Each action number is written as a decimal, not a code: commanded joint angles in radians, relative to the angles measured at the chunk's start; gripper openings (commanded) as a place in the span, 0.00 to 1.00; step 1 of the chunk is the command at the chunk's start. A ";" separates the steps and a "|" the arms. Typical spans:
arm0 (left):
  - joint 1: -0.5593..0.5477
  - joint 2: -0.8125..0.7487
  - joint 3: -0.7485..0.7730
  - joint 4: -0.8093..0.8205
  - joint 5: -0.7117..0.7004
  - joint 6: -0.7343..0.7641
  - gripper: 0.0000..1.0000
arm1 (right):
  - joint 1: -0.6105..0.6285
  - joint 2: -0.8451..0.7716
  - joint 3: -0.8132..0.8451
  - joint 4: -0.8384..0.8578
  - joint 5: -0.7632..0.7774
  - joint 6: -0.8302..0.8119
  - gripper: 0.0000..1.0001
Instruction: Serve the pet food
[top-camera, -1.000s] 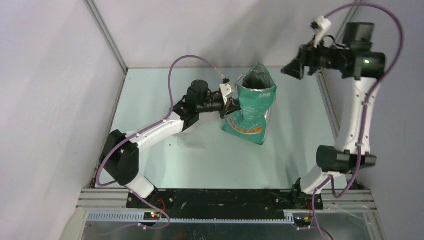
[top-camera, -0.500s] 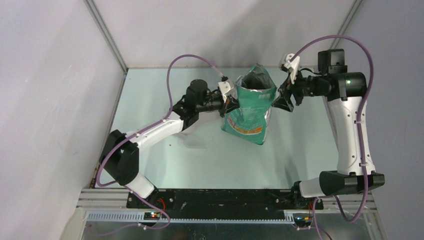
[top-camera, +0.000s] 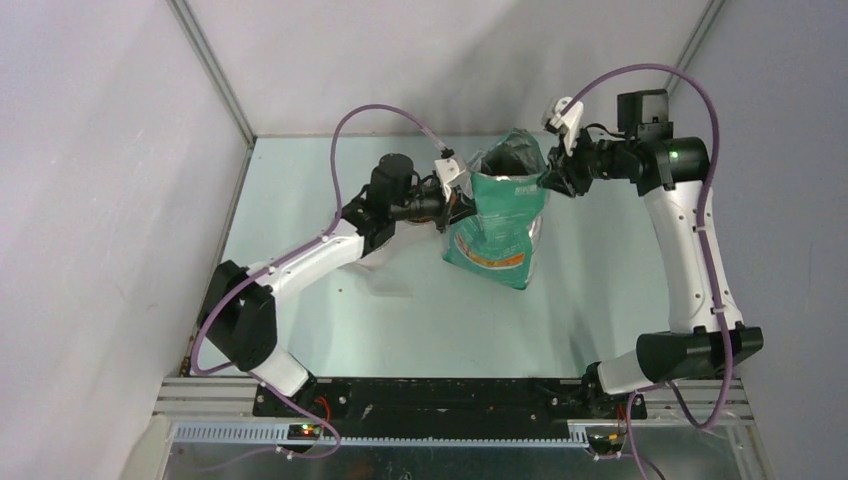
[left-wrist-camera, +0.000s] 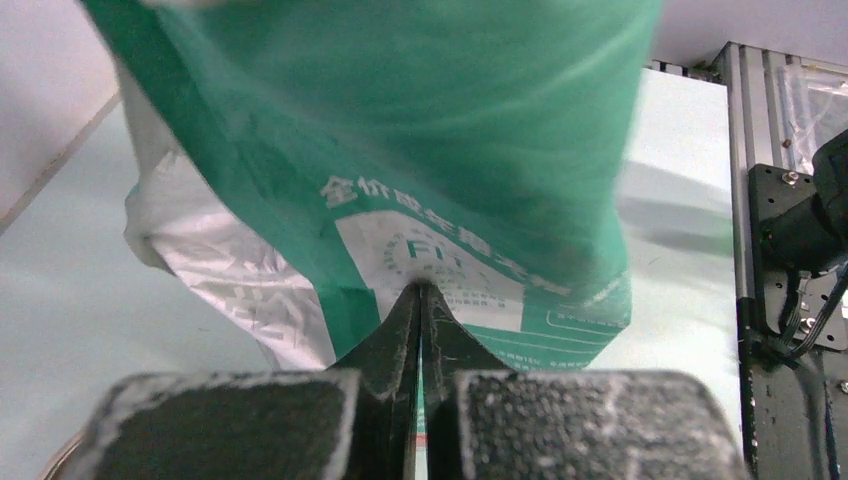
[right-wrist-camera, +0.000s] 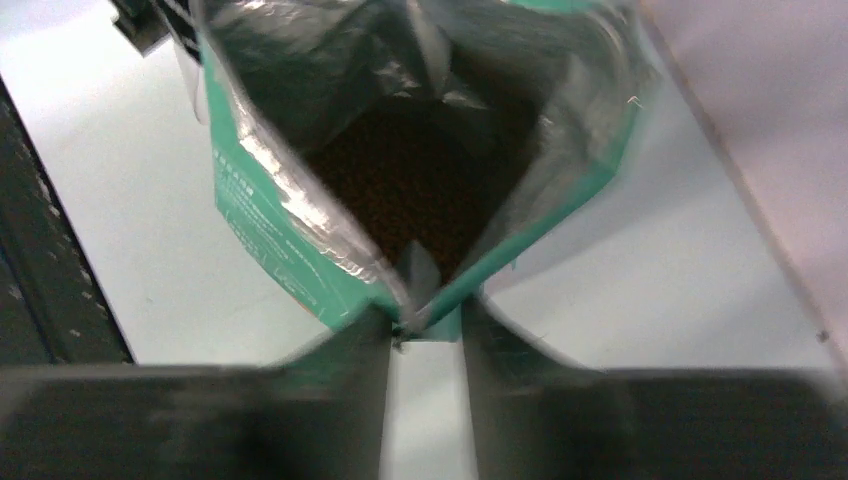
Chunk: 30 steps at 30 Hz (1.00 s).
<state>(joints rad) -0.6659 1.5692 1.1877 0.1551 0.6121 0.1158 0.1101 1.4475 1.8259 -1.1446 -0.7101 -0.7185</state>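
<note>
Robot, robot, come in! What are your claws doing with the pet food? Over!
Left claw shut on teal-green and white printed bag. Right claw open, straddling its rim corner. Small brown kibble pellets inside bag, unserved. Nothing blocking.

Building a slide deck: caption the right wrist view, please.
Right gripper straddles the rim corner of the open green bag, brown pet food visible inside.

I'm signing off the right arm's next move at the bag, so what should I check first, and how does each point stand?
1. Left end effector shut on the side of the bag: ok.
2. Right end effector clamped on the rim: not ok, jaws open astride the corner.
3. Bag standing, mouth open: ok.
4. Pet food visible inside: ok.
5. Arms apart, one on each side of the bag: ok.
</note>
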 joint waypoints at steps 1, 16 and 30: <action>0.035 -0.044 0.095 -0.106 0.034 0.039 0.07 | 0.013 0.039 0.057 0.015 -0.023 -0.007 0.09; 0.164 -0.073 0.292 -0.353 0.188 0.315 0.80 | -0.073 -0.034 0.038 -0.069 -0.007 -0.109 0.00; 0.152 0.134 0.577 -0.530 0.328 0.414 0.75 | -0.086 -0.072 0.044 -0.107 0.062 -0.207 0.00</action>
<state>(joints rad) -0.5076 1.6909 1.6840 -0.2977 0.8261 0.4606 0.0486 1.4498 1.8553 -1.2892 -0.7067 -0.8642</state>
